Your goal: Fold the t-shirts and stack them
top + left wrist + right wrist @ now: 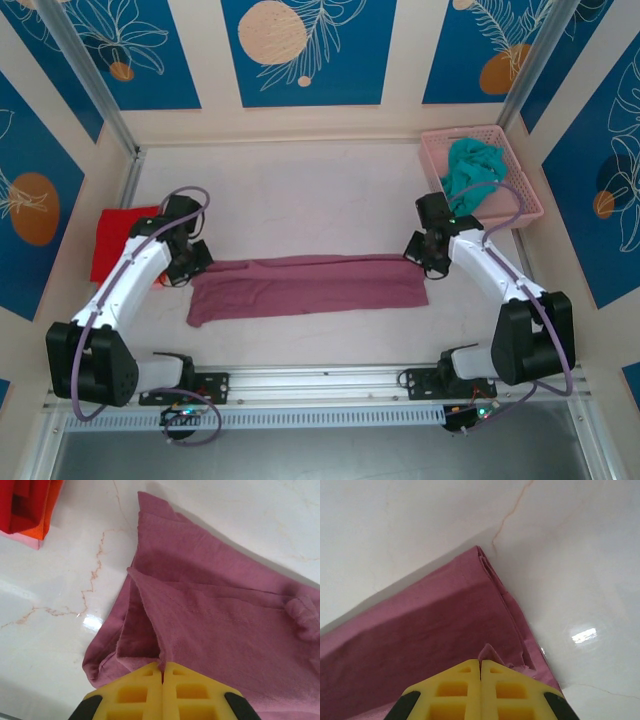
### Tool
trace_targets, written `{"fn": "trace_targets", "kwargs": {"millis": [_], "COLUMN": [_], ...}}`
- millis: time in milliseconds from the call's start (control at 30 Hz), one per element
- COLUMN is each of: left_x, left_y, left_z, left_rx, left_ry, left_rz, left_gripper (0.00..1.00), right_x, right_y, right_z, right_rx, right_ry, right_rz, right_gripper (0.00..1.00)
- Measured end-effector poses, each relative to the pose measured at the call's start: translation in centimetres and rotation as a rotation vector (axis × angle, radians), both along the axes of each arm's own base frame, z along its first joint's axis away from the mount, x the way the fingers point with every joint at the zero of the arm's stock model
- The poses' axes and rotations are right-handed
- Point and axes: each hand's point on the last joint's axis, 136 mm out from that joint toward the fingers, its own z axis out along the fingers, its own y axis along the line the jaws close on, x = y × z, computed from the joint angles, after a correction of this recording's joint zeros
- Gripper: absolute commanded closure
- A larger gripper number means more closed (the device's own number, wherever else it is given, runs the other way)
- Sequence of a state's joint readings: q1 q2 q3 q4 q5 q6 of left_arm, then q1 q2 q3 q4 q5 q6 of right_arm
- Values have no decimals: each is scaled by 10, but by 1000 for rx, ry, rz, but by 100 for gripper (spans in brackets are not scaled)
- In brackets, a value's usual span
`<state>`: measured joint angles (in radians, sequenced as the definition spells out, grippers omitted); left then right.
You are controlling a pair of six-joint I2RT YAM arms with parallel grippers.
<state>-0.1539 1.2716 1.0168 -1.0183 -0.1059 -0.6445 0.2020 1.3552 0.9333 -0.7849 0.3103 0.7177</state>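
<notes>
Mauve-pink t-shirt (305, 287) lies folded into a long band across the near middle of the pale marbled counter (300, 195), running left to right between the two arms. Left claw (190, 265) sits at the band's left end. From the left wrist its yellow pads (132, 695) are pressed together with no gap, and a raised fold of the mauve cloth (210, 615) runs straight into the seam between them. Right claw (425, 255) sits at the band's right end; from the right wrist its pads (455, 695) are likewise closed tight, with a small peak of the cloth (420, 640) pinched at their tips. Red t-shirt (115, 240) lies folded at the far left edge of the counter, apart from the mauve one; its corner shows at the upper left of the left wrist view (25, 502). Teal t-shirt (472, 170) sits crumpled in the pink lattice basket (528, 195) at the far right.
</notes>
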Motion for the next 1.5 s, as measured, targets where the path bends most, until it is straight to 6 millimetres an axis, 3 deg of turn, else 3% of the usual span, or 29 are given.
{"fn": "trace_targets", "kwargs": {"millis": [367, 867, 1200, 1500], "left_x": [-19, -17, -46, -54], "left_y": [3, -1, -5, -4], "left_z": [-31, -15, -49, -63], "left_rx": [10, -17, -52, -50], "left_ry": [73, 37, 137, 165], "left_rz": [3, -4, 15, 20], "left_gripper": [100, 100, 100, 100], "right_x": [-4, 8, 9, 9], "right_y": [-1, 2, 1, 1], "right_z": [-20, -2, -3, -8], "right_rx": [-9, 0, -2, -7], "right_ry": [55, 4, 4, 23], "right_rz": [-7, -7, -7, -5], "right_gripper": [100, 100, 100, 98]}}
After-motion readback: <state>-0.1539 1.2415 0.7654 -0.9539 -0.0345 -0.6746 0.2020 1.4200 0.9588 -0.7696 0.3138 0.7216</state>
